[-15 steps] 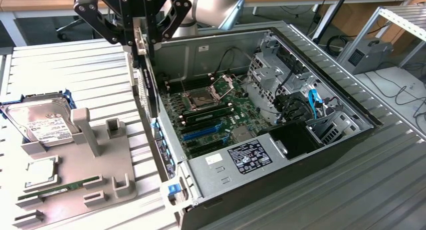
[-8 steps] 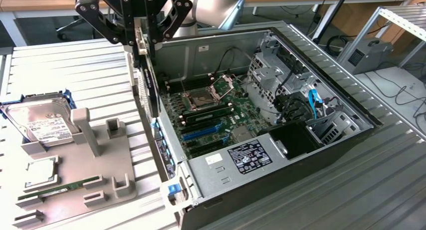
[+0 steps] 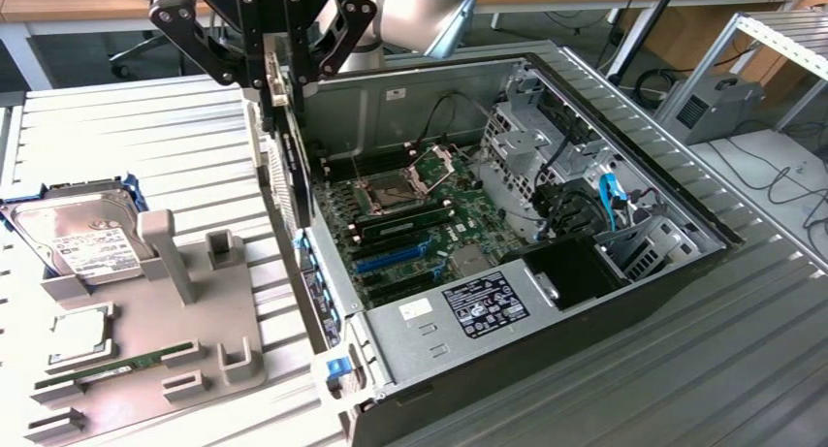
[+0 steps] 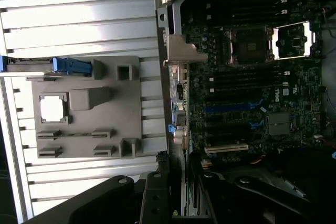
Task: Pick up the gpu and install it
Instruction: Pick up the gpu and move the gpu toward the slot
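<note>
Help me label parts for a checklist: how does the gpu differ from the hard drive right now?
The gpu is a thin dark card with a silvery bracket; the hard drive is a thicker silver block with a white label. The gpu hangs on edge in the gripper above the wall of the open case; the hard drive stands on edge in the grey fixture. Neither is installed in the case.

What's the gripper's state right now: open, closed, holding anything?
Gripper: partly open and opening around the gpu, which hangs on edge at the open computer case's wall on the exterior view's left.
</note>
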Available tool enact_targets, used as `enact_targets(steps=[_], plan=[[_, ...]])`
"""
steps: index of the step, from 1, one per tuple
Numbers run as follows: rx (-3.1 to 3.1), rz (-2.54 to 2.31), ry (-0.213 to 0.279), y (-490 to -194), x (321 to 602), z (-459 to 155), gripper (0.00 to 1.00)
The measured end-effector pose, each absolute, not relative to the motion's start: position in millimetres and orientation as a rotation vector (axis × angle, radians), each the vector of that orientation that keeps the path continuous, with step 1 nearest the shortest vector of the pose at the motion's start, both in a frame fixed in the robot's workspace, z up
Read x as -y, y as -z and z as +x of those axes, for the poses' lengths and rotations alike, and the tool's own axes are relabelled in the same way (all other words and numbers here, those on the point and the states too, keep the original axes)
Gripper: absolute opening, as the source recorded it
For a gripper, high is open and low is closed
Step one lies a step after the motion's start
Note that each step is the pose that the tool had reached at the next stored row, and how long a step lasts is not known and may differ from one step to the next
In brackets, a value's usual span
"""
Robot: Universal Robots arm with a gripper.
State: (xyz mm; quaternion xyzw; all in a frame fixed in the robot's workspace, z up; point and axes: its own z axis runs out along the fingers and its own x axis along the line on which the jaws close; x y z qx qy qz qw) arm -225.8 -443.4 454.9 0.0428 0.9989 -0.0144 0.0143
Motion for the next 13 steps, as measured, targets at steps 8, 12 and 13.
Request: enact_targets(steps=[8,12,13], plan=[[-3.11,0.133,0.045,-454.8,443.4,-224.3,0.26],[-3.11,0.133,0.045,-454.8,443.4,-223.3,0.26],[-3.11,0.133,0.045,-454.8,443.4,-223.2,0.26]])
